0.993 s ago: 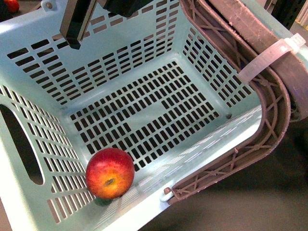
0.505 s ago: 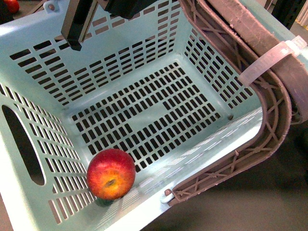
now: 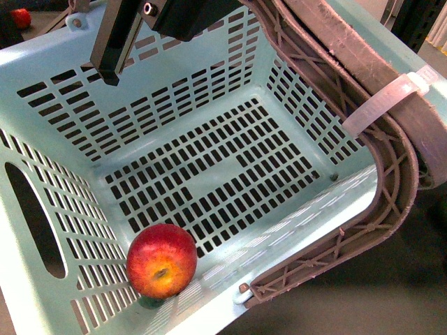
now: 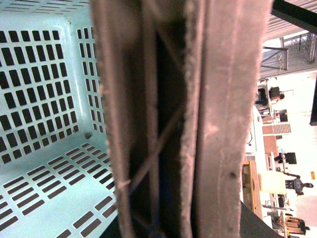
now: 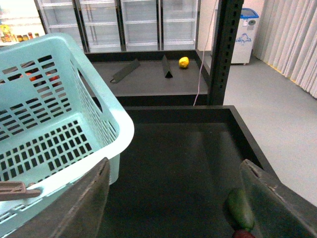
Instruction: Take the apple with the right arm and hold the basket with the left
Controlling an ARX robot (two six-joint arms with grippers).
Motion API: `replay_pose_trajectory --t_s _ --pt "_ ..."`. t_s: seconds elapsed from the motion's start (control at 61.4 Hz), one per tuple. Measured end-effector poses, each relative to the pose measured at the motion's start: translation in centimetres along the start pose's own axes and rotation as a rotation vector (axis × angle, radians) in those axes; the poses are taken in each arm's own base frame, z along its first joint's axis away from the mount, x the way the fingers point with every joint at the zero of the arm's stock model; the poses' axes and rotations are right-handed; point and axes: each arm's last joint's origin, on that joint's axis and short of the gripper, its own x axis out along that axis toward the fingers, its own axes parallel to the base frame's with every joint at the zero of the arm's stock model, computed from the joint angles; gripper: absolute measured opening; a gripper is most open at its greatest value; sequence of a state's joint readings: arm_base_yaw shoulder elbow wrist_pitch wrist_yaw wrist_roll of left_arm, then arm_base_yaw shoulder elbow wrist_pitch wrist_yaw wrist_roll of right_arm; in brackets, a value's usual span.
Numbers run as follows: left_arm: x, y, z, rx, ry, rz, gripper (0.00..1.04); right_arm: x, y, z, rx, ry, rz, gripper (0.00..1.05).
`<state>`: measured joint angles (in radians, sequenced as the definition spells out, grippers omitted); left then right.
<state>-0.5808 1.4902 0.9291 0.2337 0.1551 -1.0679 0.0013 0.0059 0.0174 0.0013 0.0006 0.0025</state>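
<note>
Apple: round red-yellow apple (image 3: pixel 161 260) lying in pale mint plastic basket (image 3: pixel 42 56); likely firm, slick; take across middle.
Right gripper (image 5: pixel 178 208): gaping wide, empty.
Left jaws: closed on basket handle.

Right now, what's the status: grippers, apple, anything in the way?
Right gripper open, empty, outside the basket. Left gripper at the basket's far side, closed on its handle. Apple lies inside, near-left corner. Nothing covering it.

Right pincer (image 5: pixel 174 166) spread wide, empty, left arm (image 3: pixel 183 14) overhead, gripping basket handle
</note>
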Motion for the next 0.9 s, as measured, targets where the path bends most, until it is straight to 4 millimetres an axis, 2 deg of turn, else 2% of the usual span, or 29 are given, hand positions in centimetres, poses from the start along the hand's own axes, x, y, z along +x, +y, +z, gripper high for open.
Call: replay_pose_trajectory --t_s 0.081,0.13,0.244,0.326,0.407,0.537,0.7,0.895 --pt "0.0 0.0 0.0 0.001 -0.001 0.001 0.16 0.0 0.0 0.0 0.0 0.0 0.0 0.92" --pt "0.1 -0.2 -0.2 0.035 -0.071 0.104 0.16 0.0 0.0 0.0 0.001 0.0 0.0 0.98" --pt "-0.1 -0.3 -0.2 0.187 -0.237 0.318 0.16 0.0 0.0 0.0 0.0 0.0 0.001 0.96" --pt "-0.5 0.1 1.1 0.262 -0.355 0.413 0.16 0.0 0.0 0.0 0.0 -0.001 0.0 0.96" --pt "-1.2 0.6 2.8 0.259 -0.422 0.452 0.16 0.0 0.0 0.0 0.0 -0.002 0.0 0.96" --pt "-2.9 2.6 5.6 0.103 -0.5 0.463 0.16 0.0 0.0 0.0 0.0 -0.001 0.001 0.96" --pt "-5.0 7.9 8.3 -0.214 -0.578 0.452 0.16 0.0 0.0 0.0 0.0 -0.001 0.0 0.96" --pt "-6.1 12.1 10.4 -0.491 -0.677 0.413 0.16 0.0 0.0 0.0 0.0 -0.001 0.0 0.96"
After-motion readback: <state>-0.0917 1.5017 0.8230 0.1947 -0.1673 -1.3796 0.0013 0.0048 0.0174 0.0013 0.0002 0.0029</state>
